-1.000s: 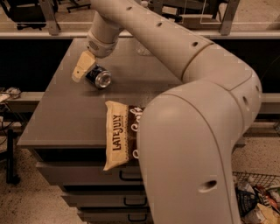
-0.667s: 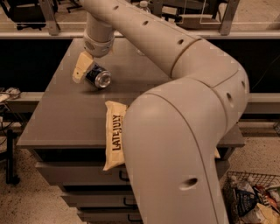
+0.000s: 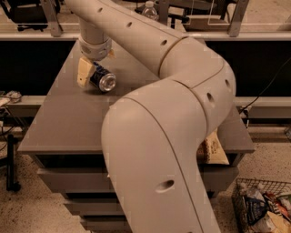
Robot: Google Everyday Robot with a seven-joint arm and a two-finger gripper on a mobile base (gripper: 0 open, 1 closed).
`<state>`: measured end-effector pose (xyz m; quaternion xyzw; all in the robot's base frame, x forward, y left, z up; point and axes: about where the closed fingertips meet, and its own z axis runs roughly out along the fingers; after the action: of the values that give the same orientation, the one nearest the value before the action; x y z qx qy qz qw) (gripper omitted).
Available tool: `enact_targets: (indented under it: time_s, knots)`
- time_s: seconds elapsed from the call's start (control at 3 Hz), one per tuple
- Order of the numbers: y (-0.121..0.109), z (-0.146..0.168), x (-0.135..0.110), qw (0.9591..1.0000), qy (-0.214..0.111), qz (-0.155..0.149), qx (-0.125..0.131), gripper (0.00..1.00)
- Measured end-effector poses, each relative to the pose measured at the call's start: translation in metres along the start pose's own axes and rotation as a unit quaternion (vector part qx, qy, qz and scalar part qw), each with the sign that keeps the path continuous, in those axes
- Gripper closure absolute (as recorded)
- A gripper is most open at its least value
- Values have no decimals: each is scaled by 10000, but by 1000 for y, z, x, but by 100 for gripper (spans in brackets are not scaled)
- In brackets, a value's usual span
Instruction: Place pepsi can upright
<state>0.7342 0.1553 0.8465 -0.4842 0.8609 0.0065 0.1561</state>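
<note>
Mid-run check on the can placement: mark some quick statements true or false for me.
1. The pepsi can stands upright on the table. False: it is tipped over, silver end toward the camera, held in the gripper.
2. The gripper is over the table's far left part. True.
3. A snack bag lies at the table's right front edge, partly hidden by the arm. True.
4. The water bottle lies beside the can. False: it shows beyond the table's far edge, well apart from the can.
</note>
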Motion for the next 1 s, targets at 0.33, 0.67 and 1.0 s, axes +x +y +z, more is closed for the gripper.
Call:
enact_targets:
  time_s: [0.33,0.67,1.0]
  knots:
    - [2,3,-1,9996,230,-2,186,38]
    - [2,1,-2,9987,334,-19,372,62]
    - [1,-3,-1,9981,342,-22,507,87]
